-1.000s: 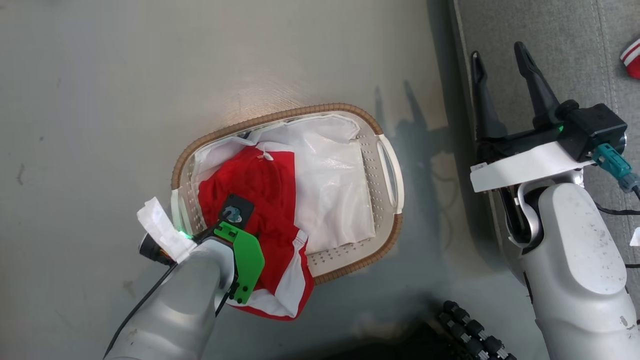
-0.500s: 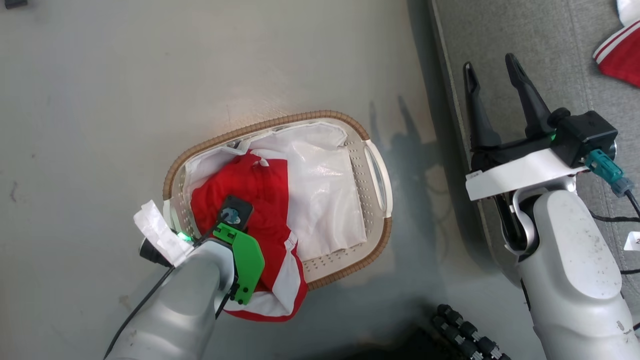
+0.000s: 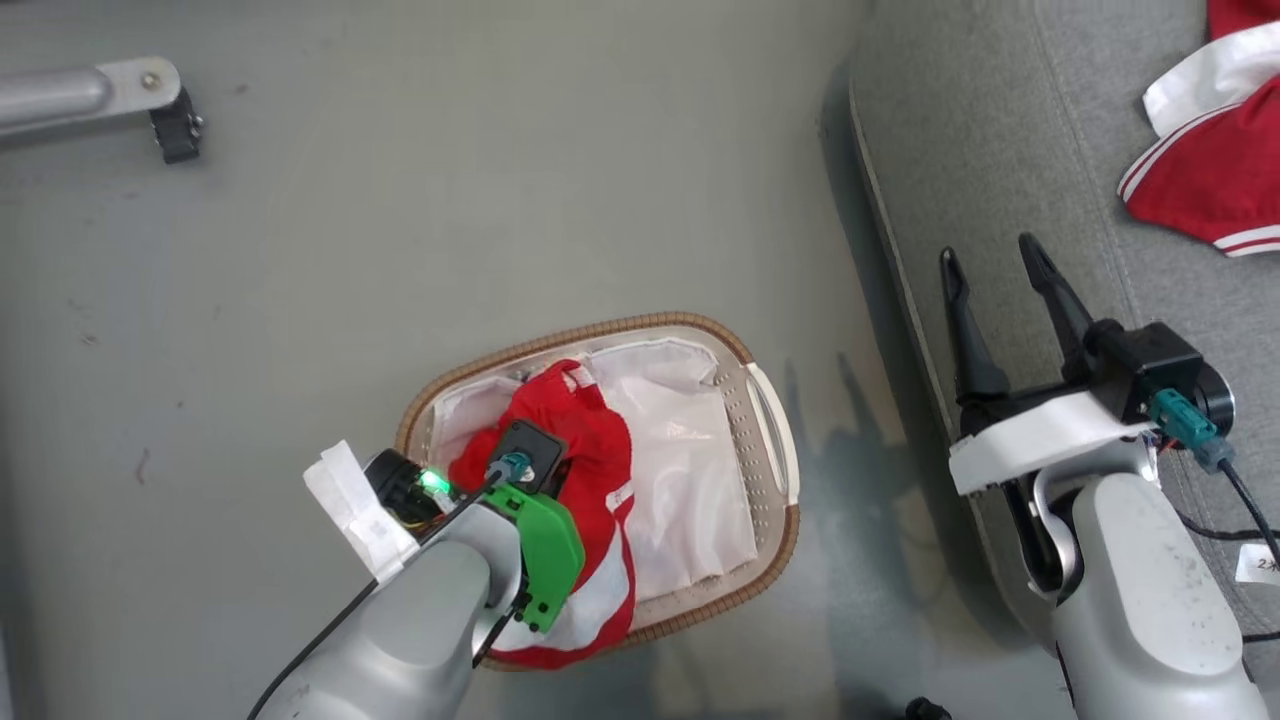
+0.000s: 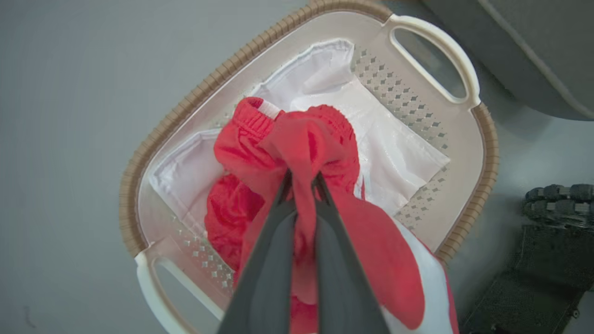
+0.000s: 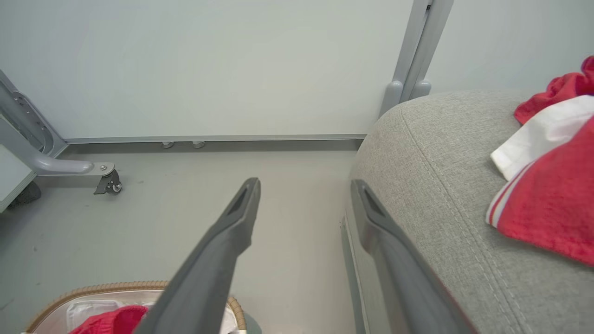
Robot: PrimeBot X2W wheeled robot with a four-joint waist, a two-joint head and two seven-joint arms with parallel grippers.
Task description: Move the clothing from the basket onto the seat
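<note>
The cream basket (image 3: 770,560) with its brown rim stands on the floor left of the grey seat (image 3: 1000,150). My left gripper (image 4: 301,178) is shut on a bunched fold of the red garment (image 4: 287,139), which hangs from the fingers over the basket (image 4: 185,102). The garment's white-panelled end drapes over the near rim (image 3: 600,610). The shiny white liner (image 3: 690,490) lies bare in the basket's right half. My right gripper (image 3: 985,260) is open and holds nothing, above the seat's left edge (image 5: 441,162). A second red and white garment (image 3: 1210,170) lies on the seat.
A grey metal frame leg with a caster (image 3: 150,95) stands on the floor at the far left, by the wall (image 5: 106,181). Black treaded wheels (image 4: 557,195) sit near the basket. Cables (image 3: 1240,500) trail from my right wrist over the seat.
The head camera has shifted, showing more floor and seat. My left gripper has risen with the red garment, which is now gathered into a bunch over the basket. The right gripper stays open.
</note>
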